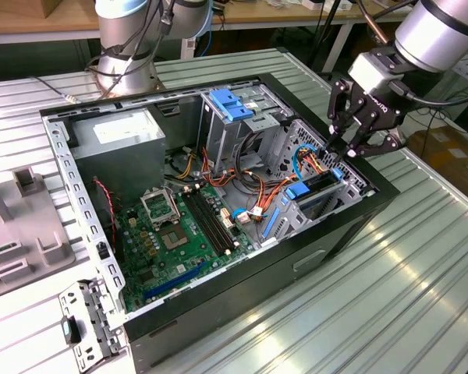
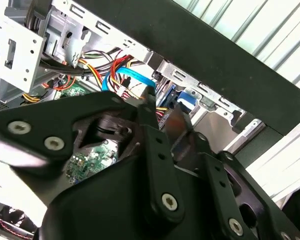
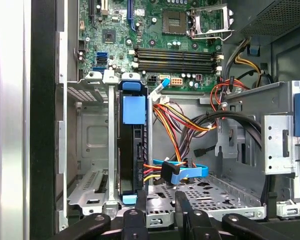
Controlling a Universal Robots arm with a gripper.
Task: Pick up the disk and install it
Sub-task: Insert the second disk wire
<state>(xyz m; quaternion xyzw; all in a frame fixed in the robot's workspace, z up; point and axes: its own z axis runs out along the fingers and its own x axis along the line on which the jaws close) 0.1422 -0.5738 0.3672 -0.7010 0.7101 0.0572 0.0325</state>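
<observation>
First wrist view: disk [image 3: 132, 150] seated on edge in the drive cage [image 3: 90, 135], long axis running away from the gripper [image 3: 157, 212] just before its near end, jaws nearly together, pinching nothing.

We see the black gripper [image 2: 160, 120] close up across the second wrist view, its linkage arms and bolts in front, behind it our bundle of red, yellow and blue cables [image 2: 121, 75], a green circuit board [image 2: 92, 159], silver metal brackets [image 2: 25, 50], the black case edge [image 2: 200, 45].
</observation>
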